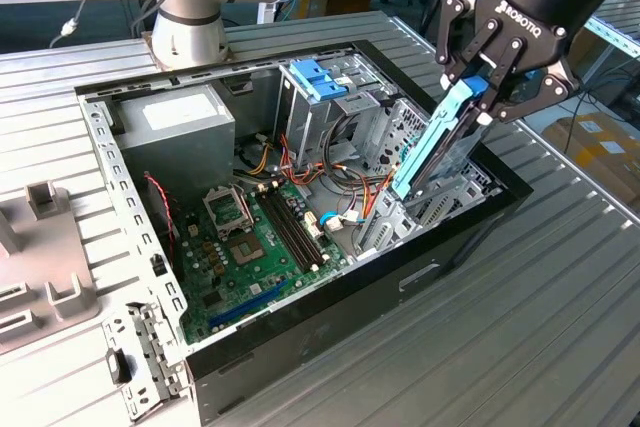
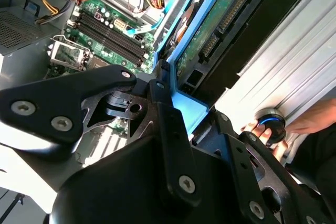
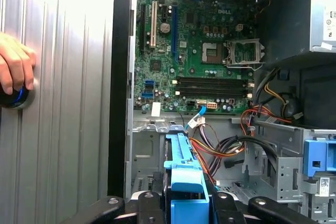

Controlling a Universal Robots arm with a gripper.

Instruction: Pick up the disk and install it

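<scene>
My gripper (image 1: pixel 480 95) is clamped on the disk (image 1: pixel 432 147) at its blue rails. The disk hangs tilted over the open computer case (image 1: pixel 330 319).

The disk (image 1: pixel 433 139), under the tool (image 1: pixel 480 97), leans apparently partly inside the case (image 1: pixel 330 319)

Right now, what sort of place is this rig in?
Likely a robotics lab workbench: a ribbed metal table carries an open computer case, the arm's base stands on it, and the gripper holds the disk.
</scene>
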